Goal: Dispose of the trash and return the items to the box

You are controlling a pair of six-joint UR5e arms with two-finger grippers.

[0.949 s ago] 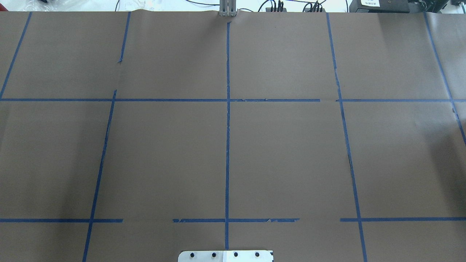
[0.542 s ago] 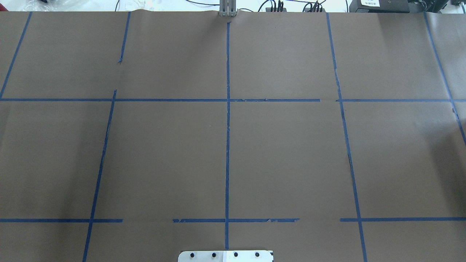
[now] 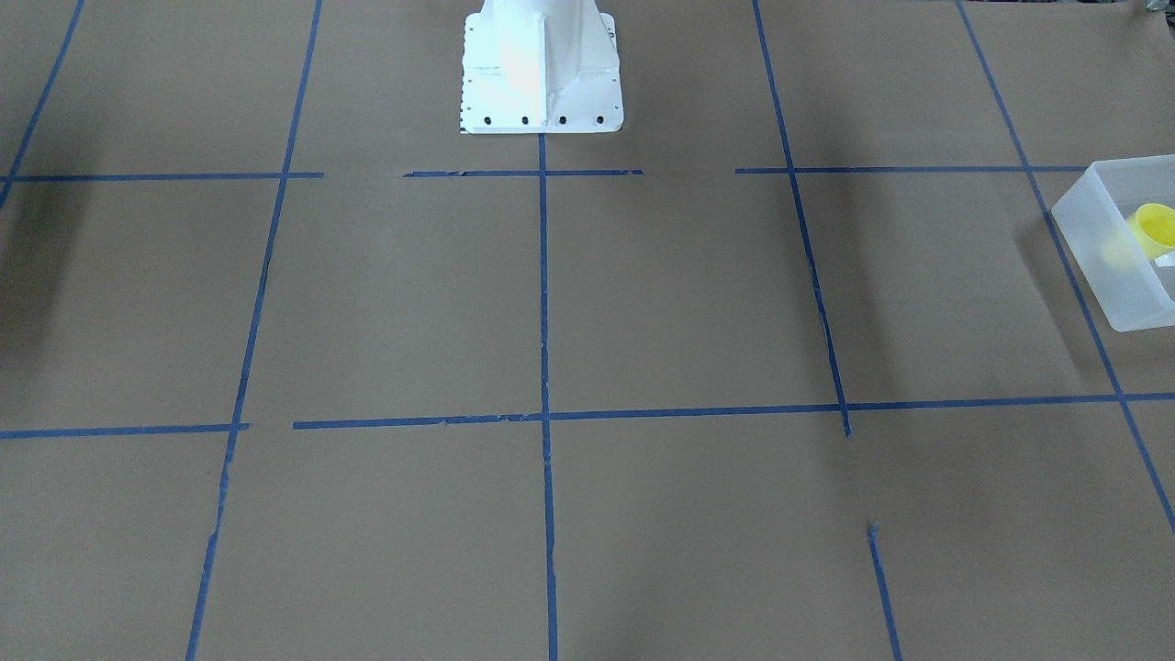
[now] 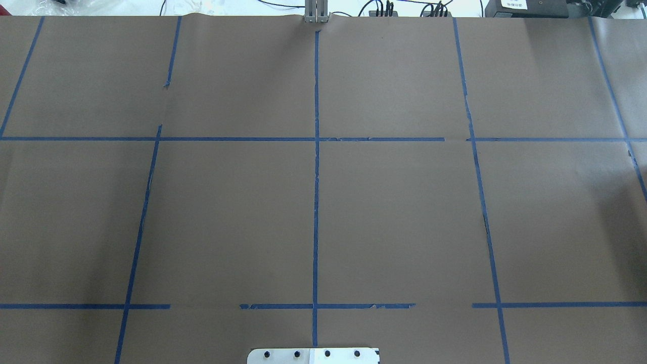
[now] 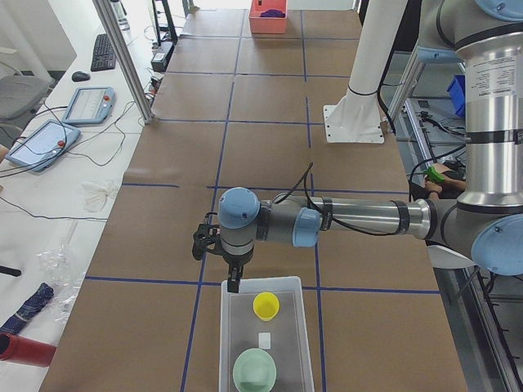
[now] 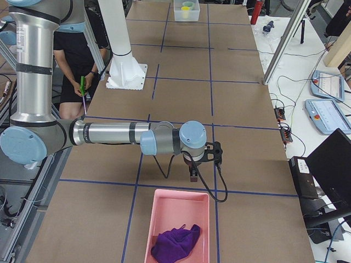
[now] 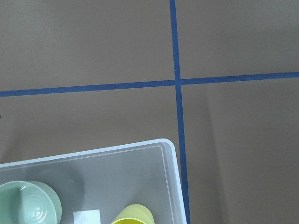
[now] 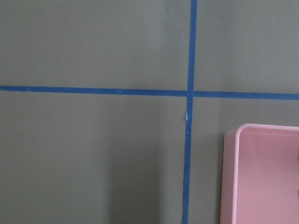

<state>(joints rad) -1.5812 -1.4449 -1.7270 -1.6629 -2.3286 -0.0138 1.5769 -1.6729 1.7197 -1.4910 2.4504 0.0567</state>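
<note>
Nothing has moved on the brown paper-covered table (image 4: pixel 227 217) seen from overhead. The small yellow tapered plastic cup (image 5: pixel 265 305) and the pale mint-green round bowl (image 5: pixel 254 369) sit apart inside the translucent frosted-white rectangular bin (image 5: pixel 223 343). The left gripper (image 5: pixel 233 282) hangs at its end wall, and the right gripper (image 6: pixel 193 176) hangs near a pink tray (image 6: pixel 164 216) holding a purple cloth (image 6: pixel 175 244). I cannot tell whether either claw is spread or pressed together.

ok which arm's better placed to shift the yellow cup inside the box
Left. The left pincer hangs at the edge of the box that holds the yellow cup; the right pincer is by the pink bin.
</note>
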